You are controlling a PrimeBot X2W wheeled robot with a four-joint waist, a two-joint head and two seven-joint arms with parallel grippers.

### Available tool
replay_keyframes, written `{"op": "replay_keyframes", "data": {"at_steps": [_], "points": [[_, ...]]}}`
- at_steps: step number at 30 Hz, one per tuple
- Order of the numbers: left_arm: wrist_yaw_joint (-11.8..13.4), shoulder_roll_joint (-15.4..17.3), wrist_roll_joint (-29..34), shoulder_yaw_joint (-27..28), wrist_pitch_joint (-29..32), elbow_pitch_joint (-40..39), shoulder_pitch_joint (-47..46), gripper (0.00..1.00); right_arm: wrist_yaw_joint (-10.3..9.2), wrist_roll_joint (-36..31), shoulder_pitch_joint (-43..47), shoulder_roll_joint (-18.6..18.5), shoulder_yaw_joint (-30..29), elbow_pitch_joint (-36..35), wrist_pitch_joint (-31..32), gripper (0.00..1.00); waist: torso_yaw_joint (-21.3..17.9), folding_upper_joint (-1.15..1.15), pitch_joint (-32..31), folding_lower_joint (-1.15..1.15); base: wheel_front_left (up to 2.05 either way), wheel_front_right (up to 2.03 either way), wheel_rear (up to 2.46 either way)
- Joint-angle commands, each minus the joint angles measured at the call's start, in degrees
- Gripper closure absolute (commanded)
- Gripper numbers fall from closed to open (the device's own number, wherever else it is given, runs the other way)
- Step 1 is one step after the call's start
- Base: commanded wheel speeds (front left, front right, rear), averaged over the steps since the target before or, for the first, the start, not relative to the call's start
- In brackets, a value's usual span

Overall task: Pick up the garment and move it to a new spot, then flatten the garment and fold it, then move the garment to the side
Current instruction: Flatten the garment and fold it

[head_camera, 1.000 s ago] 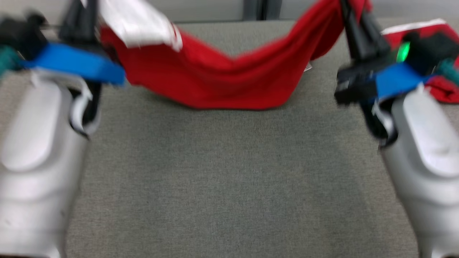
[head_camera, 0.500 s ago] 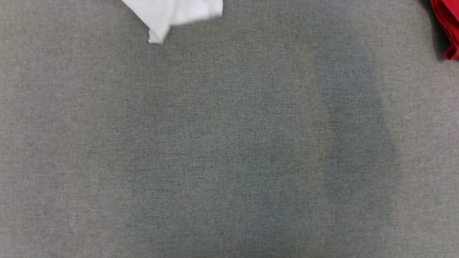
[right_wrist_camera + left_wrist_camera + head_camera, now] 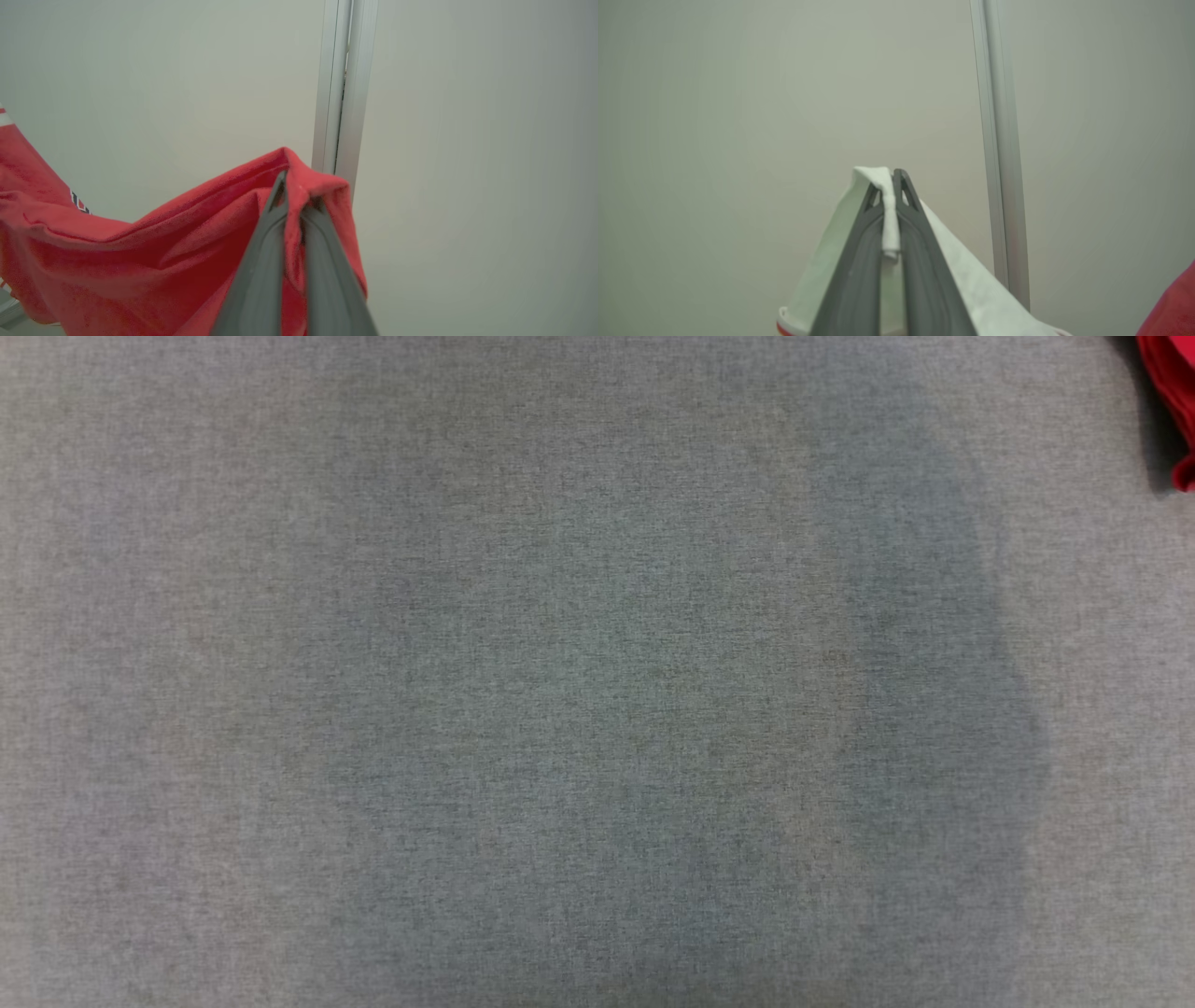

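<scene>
Left wrist view, bottom centre: left gripper (image 3: 889, 184) has its fingers closed tight on a white fold of the garment (image 3: 831, 261). A strip of cloth is pinched between the tips. A sliver of red sits in the lower right corner.

Right wrist view, bottom centre: right gripper (image 3: 296, 196) is clamped on a red edge of the garment (image 3: 140, 252). The cloth is bunched over the tips and sags away toward the lower left.

My read is that the garment hangs in the air between both arms, on the carry-to-new-spot step.

To do it well:
- hold both pinches and don't regrip in the air
- spread the hands so the span goes taut, not sagging
- lower onto the bare grey table (image 3: 597, 709), far edge first, then drag back to lay it flat
- let go only once the cloth is down

Behind both grippers are an aluminium post (image 3: 999, 140) and a plain wall (image 3: 738, 93).

Unclear:
- most of the garment is out of frame, so I can't tell its orientation or any twist
- the red cloth (image 3: 1178, 401) at the head view's top right edge is cut off, so it could be the held piece or a different one
- the small print at the right wrist view's left edge is unreadable
</scene>
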Motion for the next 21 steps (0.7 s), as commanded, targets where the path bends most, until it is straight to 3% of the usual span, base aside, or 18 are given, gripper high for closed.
{"op": "replay_keyframes", "data": {"at_steps": [1,8,11,14,15,16,21], "points": [[-0.1,-0.1,-0.3,-0.4,-0.2,-0.6,3.1,1.0,0.03,0.4,2.7,0.0,1.2,0.3,-0.5,1.0,0.2,0.0,0.0,0.0,0.0,0.0,0.0],[-0.1,1.2,-0.7,1.8,-0.2,-8.8,21.1,1.0,0.03,3.6,15.3,0.2,5.1,-5.3,-0.9,1.0,0.1,0.0,-1.6,0.0,0.0,0.0,0.0],[0.0,2.3,-0.6,6.3,-0.2,-13.6,30.8,1.0,0.02,4.0,23.3,0.3,5.6,-10.1,-0.9,1.0,-0.5,0.0,-3.3,0.0,0.0,0.0,0.0],[0.1,1.6,0.4,9.7,-0.2,-18.7,42.0,1.0,0.02,3.6,31.6,-0.5,6.7,-14.2,-0.9,1.0,-0.3,0.0,-5.5,0.0,0.0,0.0,0.0],[0.1,1.6,0.4,9.7,-0.2,-18.7,42.0,1.0,0.02,3.6,31.6,-0.5,6.7,-14.2,-0.9,1.0,-0.3,0.0,-5.5,0.0,0.0,0.0,0.0],[0.4,0.8,1.0,11.5,-0.2,-22.1,49.3,1.0,0.02,3.4,37.4,-1.2,6.9,-16.8,-0.9,1.0,0.0,0.0,-7.1,0.0,0.0,0.0,0.0],[0.9,-1.9,2.8,15.1,-0.2,-28.6,66.1,1.0,0.03,4.7,51.6,-2.9,7.8,-21.8,-0.9,1.0,0.4,0.0,-10.8,0.0,0.0,0.0,0.0]]}}
